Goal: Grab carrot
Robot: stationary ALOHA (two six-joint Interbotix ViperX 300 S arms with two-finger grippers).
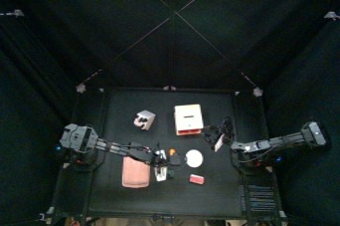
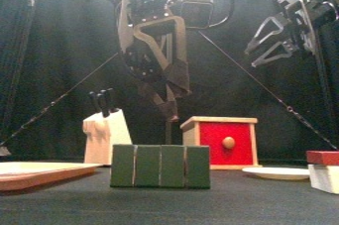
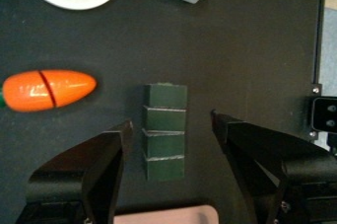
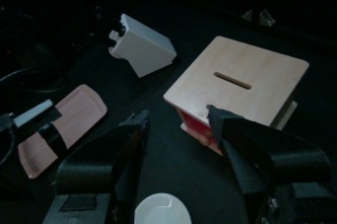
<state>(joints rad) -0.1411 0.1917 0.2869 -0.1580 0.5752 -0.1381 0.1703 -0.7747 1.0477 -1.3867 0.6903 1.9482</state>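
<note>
We note the left gripper (image 3: 171, 154) fully released over the green block (image 3: 166, 132), holding nothing, carrot (image 3: 49, 89) apart beside it on bare desk (image 3: 250, 50); right gripper (image 4: 180, 141) released, raised.

Table (image 1: 119, 106) contents, top view, clock positions from table centre:
- Knife block (image 1: 143, 119): 10 o'clock, rear left.
- Slotted box (image 1: 189, 118): 12 o'clock, just right of the knife block.
- Cutting board (image 1: 135, 173): 8 o'clock, front left.
- Carrot (image 3: 49, 89): near centre, just beside the segmented block (image 3: 165, 131).
- Plate (image 1: 196, 158): 3 o'clock.
- Small block (image 1: 197, 179): 5 o'clock, in front of the plate.
</note>
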